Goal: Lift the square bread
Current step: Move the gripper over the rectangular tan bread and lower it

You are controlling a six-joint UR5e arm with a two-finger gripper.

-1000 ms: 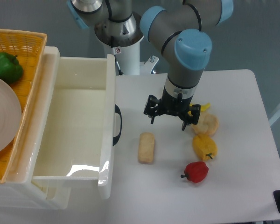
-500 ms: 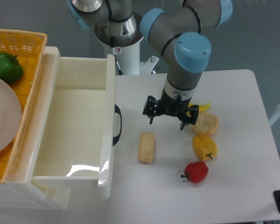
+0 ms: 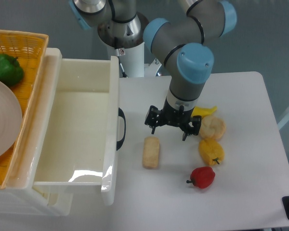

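Shifted a little leftward and downward in the frame since a second ago: black two-finger gripper [image 3: 169,132], now nearer the small pale tan rectangular bread slab [image 3: 151,152]. Hangs just above and right of the slab's upper end, fingers spread wide, nothing between them, no contact with the slab. Everything else unchanged.

Lies flat on the white table [image 3: 241,96] at lower centre of the frame, long side running roughly up and down, slightly tilted. Bare tabletop all round it: a clear strip to the left before the black handle [image 3: 121,129] of the large white plastic tub [image 3: 77,130], more open surface below toward the table's near edge.

Clustered to the right of the slab, well apart from it: round puffy beige bun [image 3: 213,127] just beside the gripper's right fingertip [image 3: 184,137]; yellow pepper [image 3: 211,151] directly below the bun, touching or nearly so; red pepper [image 3: 203,177] lower still, close to the yellow one. Pokes out from behind the arm's wrist above the bun: a thin yellow piece [image 3: 204,111], shape hard to make out.

Fills the left half of the frame: tub, open, its right wall close to the slab's side. Further left, at the frame's edge: orange woven basket [image 3: 19,41] holding a green pepper [image 3: 6,70] and a pale round plate [image 3: 2,120].

Wide open table toward the right and upper right edges.
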